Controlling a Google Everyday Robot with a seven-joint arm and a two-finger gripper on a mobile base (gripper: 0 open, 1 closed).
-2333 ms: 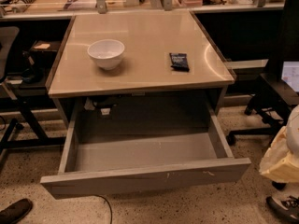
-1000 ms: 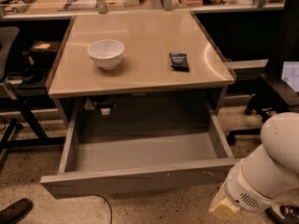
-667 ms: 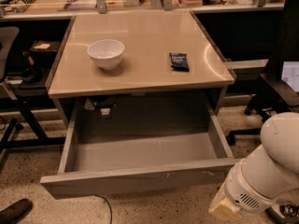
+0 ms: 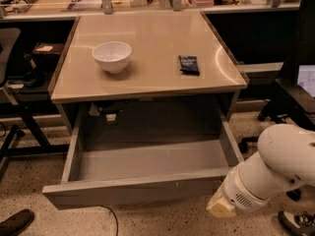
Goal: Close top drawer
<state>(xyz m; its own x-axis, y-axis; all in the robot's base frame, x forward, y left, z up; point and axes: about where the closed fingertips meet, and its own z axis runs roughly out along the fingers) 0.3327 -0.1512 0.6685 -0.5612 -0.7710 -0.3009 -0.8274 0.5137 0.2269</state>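
Observation:
The top drawer (image 4: 133,191) is a wide, deep grey metal drawer under the beige tabletop (image 4: 147,80). It stands pulled far out and its inside is bare. Its flat front faces me, with small pale scratches right of centre. My white arm (image 4: 275,166) comes in from the lower right. Its pale end with the gripper (image 4: 219,208) sits low, just in front of the right end of the drawer front, close to it. I cannot tell whether it touches the front.
A white bowl (image 4: 112,56) and a dark packet (image 4: 189,64) lie on the tabletop. A black chair base (image 4: 275,112) stands to the right, a desk frame (image 4: 24,127) to the left. A shoe (image 4: 17,222) and a cable (image 4: 112,216) are on the floor.
My arm has swung in from the right edge to the right end of the drawer front, then edged slightly left. The drawer has not moved.

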